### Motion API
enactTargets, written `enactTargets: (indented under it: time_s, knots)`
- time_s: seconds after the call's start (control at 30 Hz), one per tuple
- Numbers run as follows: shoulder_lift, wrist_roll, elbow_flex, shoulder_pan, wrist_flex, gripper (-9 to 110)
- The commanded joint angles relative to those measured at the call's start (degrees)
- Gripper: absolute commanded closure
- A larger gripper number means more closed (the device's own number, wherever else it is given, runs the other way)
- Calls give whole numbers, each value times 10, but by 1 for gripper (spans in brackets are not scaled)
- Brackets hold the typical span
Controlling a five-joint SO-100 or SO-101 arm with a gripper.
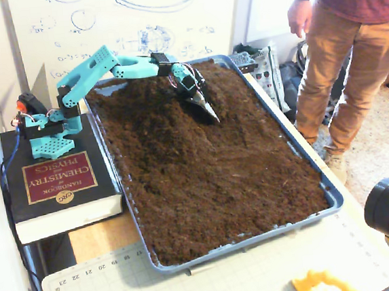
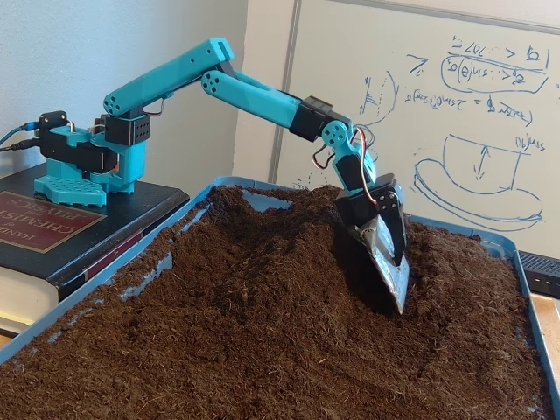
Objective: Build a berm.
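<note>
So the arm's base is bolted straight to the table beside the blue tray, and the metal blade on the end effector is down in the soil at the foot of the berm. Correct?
Not quite. In a fixed view the arm's base stands on a thick chemistry handbook beside the blue tray, not on the table. The rest holds: the end effector has its metal blade down in the soil at the foot of the berm.

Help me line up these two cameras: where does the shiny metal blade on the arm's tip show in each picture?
A fixed view, high and looking down: the metal blade sits upper centre, tip down in the soil on the berm's right flank.
A fixed view, low beside the tray: the blade is right of centre, digging in right of the mound.
Shared landmark: the chemistry handbook under the arm's base.
</note>
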Motion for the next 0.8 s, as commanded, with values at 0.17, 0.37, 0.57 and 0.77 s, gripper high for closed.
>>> enactTargets:
  time_s: [0.17, 0.37, 0.57, 0.77]
  knots:
    - [69, 60, 1, -30, -20, 101]
    - [54, 67, 2, -49, -20, 101]
    - [38, 67, 2, -70, -20, 101]
    - [37, 67, 16, -105, -13, 101]
